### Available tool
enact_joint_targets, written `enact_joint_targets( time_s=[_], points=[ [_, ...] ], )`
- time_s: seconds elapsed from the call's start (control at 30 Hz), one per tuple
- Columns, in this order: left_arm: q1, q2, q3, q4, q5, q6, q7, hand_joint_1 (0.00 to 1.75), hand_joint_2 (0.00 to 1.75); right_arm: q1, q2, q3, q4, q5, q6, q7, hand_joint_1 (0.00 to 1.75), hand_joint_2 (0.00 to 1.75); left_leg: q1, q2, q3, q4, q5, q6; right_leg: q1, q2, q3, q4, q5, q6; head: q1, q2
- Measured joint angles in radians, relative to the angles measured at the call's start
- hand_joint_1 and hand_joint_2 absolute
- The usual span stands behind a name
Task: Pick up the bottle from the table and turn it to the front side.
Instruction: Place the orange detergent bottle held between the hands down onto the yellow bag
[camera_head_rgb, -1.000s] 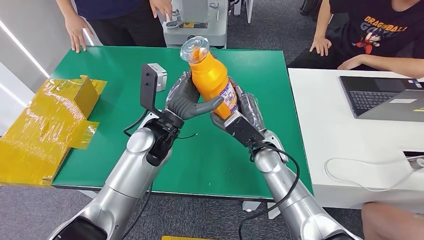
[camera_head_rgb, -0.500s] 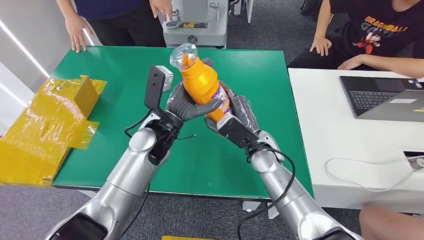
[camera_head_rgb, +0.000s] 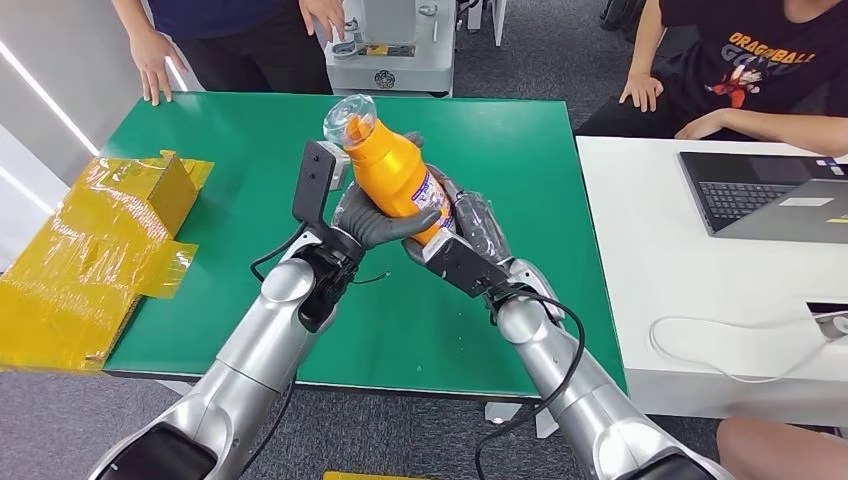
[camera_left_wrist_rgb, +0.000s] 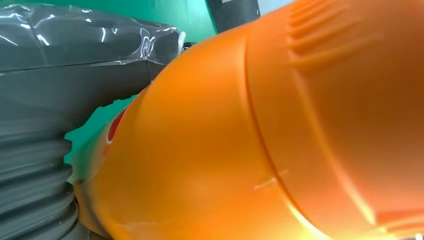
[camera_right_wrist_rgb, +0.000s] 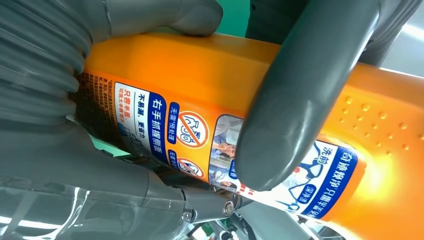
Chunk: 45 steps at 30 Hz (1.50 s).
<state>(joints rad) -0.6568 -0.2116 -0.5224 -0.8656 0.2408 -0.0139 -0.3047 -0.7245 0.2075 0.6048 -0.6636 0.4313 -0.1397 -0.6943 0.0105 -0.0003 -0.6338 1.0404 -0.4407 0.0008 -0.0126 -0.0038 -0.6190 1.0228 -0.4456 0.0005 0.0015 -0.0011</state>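
Held clear above the green table (camera_head_rgb: 230, 150), tilted cap-away, bottle (camera_head_rgb: 400, 180) clasped by left hand (camera_head_rgb: 375, 218) across the body and right hand (camera_head_rgb: 465, 235) at the labelled base, likely sharing grip for turning its front round.

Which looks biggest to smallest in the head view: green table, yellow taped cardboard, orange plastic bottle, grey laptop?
1. Green table
2. Yellow taped cardboard
3. Grey laptop, cut off by the frame
4. Orange plastic bottle, raised nearer the camera, so unsure against the laptop
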Motion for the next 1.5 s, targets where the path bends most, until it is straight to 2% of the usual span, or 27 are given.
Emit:
enact_joint_targets(
  time_s=[0.13, 0.17, 0.23, 1.27, 1.3, 1.43, 1.5],
  points=[
    [0.000, 0.003, 0.004, 0.002, 0.004, 0.006, -0.008, 1.64, 1.75, -0.005, 0.000, 0.005, 0.014, 0.001, -0.007, 0.000, 1.75, 1.75, 0.000, 0.000, 0.000, 0.000, 0.000, 0.000, 0.000, 0.000, 0.000, 0.000, 0.000, 0.000, 0.000, 0.000],
    [0.000, 0.003, 0.006, 0.003, 0.007, 0.008, -0.012, 1.71, 1.75, -0.005, 0.000, 0.006, 0.017, 0.002, -0.010, 0.001, 1.75, 1.75, 0.000, 0.000, 0.000, 0.000, 0.000, 0.000, 0.000, 0.000, 0.000, 0.000, 0.000, 0.000, 0.000, 0.000],
    [0.001, 0.004, 0.009, 0.003, 0.011, 0.010, -0.018, 1.75, 1.75, -0.007, 0.000, 0.006, 0.024, 0.004, -0.015, 0.003, 1.75, 1.75, 0.000, 0.000, 0.000, 0.000, 0.000, 0.000, 0.000, 0.000, 0.000, 0.000, 0.000, 0.000, 0.000, 0.000],
    [0.046, 0.017, 0.016, -0.009, 0.044, 0.062, -0.031, 1.75, 1.75, -0.022, 0.000, 0.046, 0.111, 0.079, -0.051, 0.020, 1.75, 1.75, 0.000, 0.001, 0.000, 0.000, 0.000, 0.000, 0.000, 0.001, -0.001, 0.000, 0.000, 0.000, 0.000, 0.000],
    [0.046, 0.018, 0.016, -0.010, 0.044, 0.063, -0.032, 1.71, 1.75, -0.023, 0.000, 0.046, 0.112, 0.082, -0.051, 0.021, 1.75, 1.75, 0.000, 0.001, 0.000, 0.000, 0.000, 0.000, 0.000, 0.001, -0.001, 0.000, 0.000, 0.000, 0.000, 0.000],
    [0.046, 0.021, 0.017, -0.017, 0.041, 0.063, -0.032, 0.00, 1.75, -0.029, -0.001, 0.046, 0.113, 0.089, -0.050, 0.023, 1.75, 1.75, 0.000, 0.001, 0.000, 0.000, 0.000, 0.000, 0.000, 0.001, -0.001, 0.000, 0.000, 0.000, 0.000, 0.000],
    [0.046, 0.022, 0.017, -0.022, 0.038, 0.064, -0.031, 0.00, 1.75, -0.032, -0.002, 0.046, 0.115, 0.095, -0.052, 0.024, 1.75, 1.75, 0.000, 0.001, 0.000, 0.000, 0.000, 0.000, 0.000, 0.001, -0.001, 0.000, 0.000, 0.000, 0.000, 0.000]
  ],
)
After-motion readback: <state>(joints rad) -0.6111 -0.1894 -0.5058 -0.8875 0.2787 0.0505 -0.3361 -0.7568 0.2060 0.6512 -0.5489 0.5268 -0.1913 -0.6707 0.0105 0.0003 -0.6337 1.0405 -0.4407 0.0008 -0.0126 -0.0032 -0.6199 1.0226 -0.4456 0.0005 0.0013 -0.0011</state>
